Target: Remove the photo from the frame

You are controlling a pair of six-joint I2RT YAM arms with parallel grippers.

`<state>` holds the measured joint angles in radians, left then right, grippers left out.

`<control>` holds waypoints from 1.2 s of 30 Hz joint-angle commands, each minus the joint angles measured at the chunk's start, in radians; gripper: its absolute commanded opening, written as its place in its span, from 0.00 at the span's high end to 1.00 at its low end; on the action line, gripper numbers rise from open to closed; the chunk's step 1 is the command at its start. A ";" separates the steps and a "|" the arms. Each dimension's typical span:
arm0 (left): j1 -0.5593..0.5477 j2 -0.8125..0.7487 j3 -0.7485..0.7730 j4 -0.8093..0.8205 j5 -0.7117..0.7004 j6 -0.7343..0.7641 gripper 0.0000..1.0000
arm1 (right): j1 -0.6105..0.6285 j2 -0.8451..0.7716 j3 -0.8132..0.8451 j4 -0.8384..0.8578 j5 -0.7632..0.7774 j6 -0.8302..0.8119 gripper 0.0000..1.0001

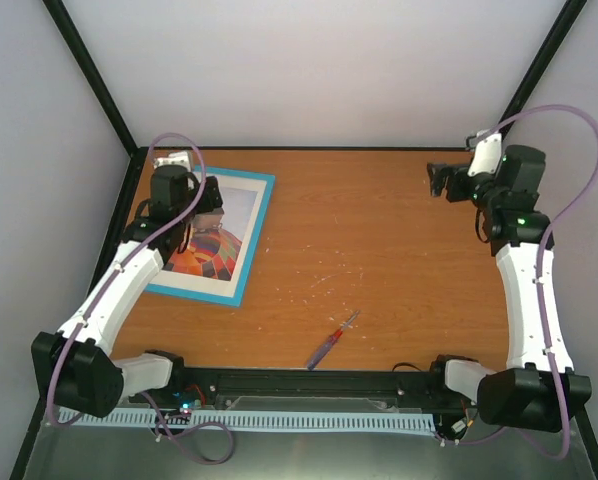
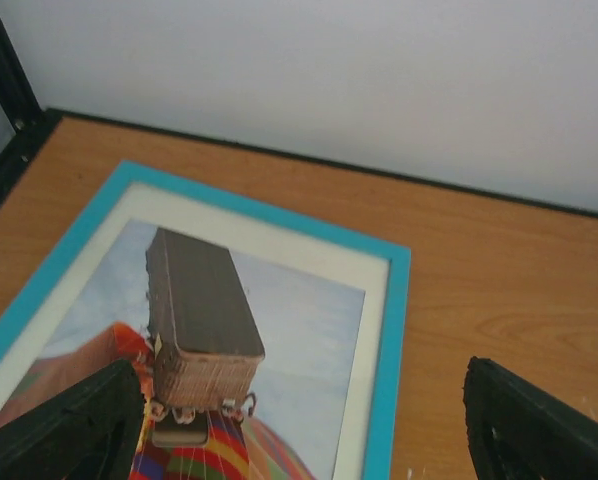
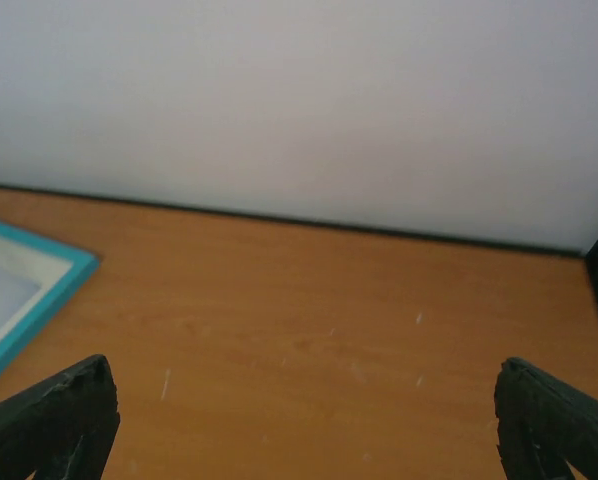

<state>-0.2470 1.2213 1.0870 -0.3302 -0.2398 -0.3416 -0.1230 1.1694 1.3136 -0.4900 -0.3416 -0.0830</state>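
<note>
The light-blue frame lies face up at the table's far left, with the balloon photo inside it under a white mat. In the left wrist view the frame and the photo with its dark basket show below. My left gripper hovers open over the frame's far part, its fingertips spread wide and empty. My right gripper is open and empty above bare table at the far right. The frame's corner shows at the left of the right wrist view.
A screwdriver with a red and blue handle lies near the table's front middle. Black posts and white walls close the back and sides.
</note>
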 commanded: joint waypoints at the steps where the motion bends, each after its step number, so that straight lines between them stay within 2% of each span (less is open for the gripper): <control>1: 0.057 -0.049 -0.063 0.044 0.208 -0.022 0.14 | 0.029 -0.028 -0.110 0.001 -0.032 0.001 0.00; 4: 0.053 -0.059 -0.099 0.017 0.264 -0.023 0.10 | 0.044 -0.034 -0.207 0.005 -0.064 -0.032 0.00; 9: -0.028 -0.073 -0.124 -0.017 0.285 -0.020 0.03 | 0.063 -0.039 -0.349 0.017 -0.150 -0.073 0.00; 16: -0.106 -0.050 -0.131 -0.052 0.339 -0.019 0.01 | 0.080 -0.049 -0.476 0.030 -0.249 -0.102 0.00; 19: -0.123 -0.055 -0.169 0.003 0.316 0.024 0.00 | 0.083 -0.056 -0.505 0.036 -0.277 -0.109 0.00; 23: -0.132 -0.044 -0.209 0.095 0.188 0.003 0.00 | 0.089 -0.063 -0.524 0.043 -0.309 -0.110 0.00; 25: -0.132 -0.006 -0.204 0.084 0.063 -0.085 0.00 | 0.092 -0.069 -0.531 0.045 -0.319 -0.113 0.00; 27: -0.117 0.079 -0.136 0.021 0.040 -0.119 0.00 | 0.096 -0.073 -0.536 0.046 -0.326 -0.121 0.00; 30: -0.109 0.244 0.028 -0.089 0.151 -0.034 0.01 | 0.101 -0.080 -0.540 0.050 -0.320 -0.126 0.00; 32: -0.115 0.326 0.093 -0.125 0.245 -0.013 0.08 | 0.104 -0.084 -0.543 0.052 -0.317 -0.132 0.00; 34: -0.137 0.355 0.093 -0.097 0.338 0.024 0.16 | 0.107 -0.086 -0.546 0.053 -0.316 -0.141 0.00; 36: -0.164 0.363 0.078 -0.086 0.355 0.035 0.20 | 0.111 -0.085 -0.549 0.055 -0.318 -0.147 0.00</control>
<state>-0.3687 1.5738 1.1442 -0.3809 -0.0055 -0.3595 -0.0265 1.1004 0.7815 -0.4633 -0.6445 -0.2028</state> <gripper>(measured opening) 0.827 0.999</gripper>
